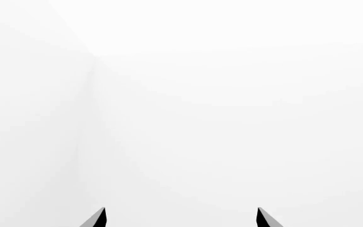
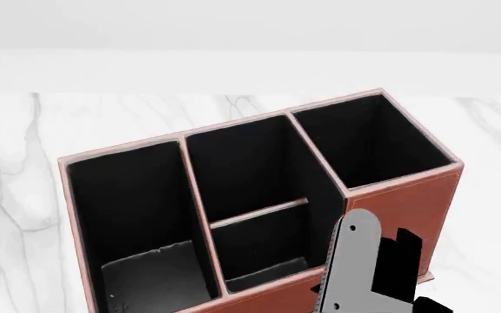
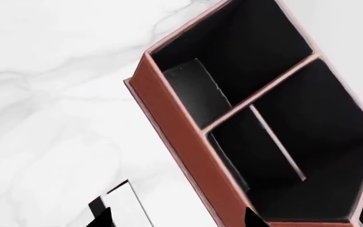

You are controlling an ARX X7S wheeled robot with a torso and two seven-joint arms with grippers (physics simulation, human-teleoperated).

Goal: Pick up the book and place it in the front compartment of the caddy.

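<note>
reddish-brown caddy (image 2: 407, 202) on marble table (image 2: 24, 143); right gripper (image 3: 176, 218) spread wide and empty beside it, left gripper (image 1: 181, 218) wide, facing blank white.

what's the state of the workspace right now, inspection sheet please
surface: white veined marble table
job's things: caddy upright; front compartment shows only dark lining; book not surely seen, maybe the black-and-white slab near the right claw
clutter: nothing seen
grippers: left claw open, facing blank white; right claw open, nothing between its tips
cables: nothing seen
surroundings: plain white wall
</note>
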